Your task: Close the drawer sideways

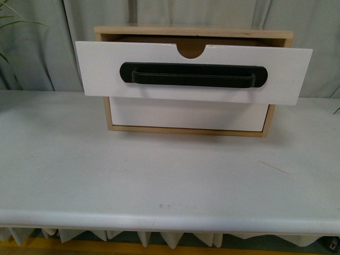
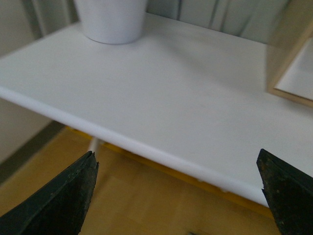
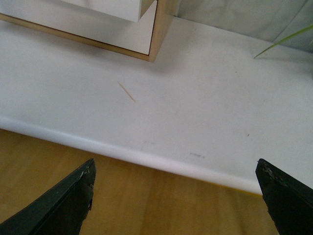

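Observation:
The drawer (image 1: 101, 69), white-fronted with a long black bar handle (image 1: 194, 74) and a half-round notch in its top edge, is pulled out of the wooden cabinet (image 1: 276, 36) at the back of the white table (image 1: 159, 175). Below it sits a plain white drawer front (image 1: 186, 114), shut. Neither arm shows in the front view. My left gripper (image 2: 178, 193) is open and empty, off the table's front edge; the cabinet's corner (image 2: 288, 58) shows in its view. My right gripper (image 3: 176, 196) is open and empty, also off the front edge, with the cabinet's lower corner (image 3: 159, 29) beyond.
A white pot (image 2: 111, 19) stands on the table's left part. Green plant leaves (image 3: 283, 41) reach in at the right, and more leaves (image 1: 8, 21) at the far left. A thin stick (image 3: 127, 92) lies on the table. Grey curtain hangs behind.

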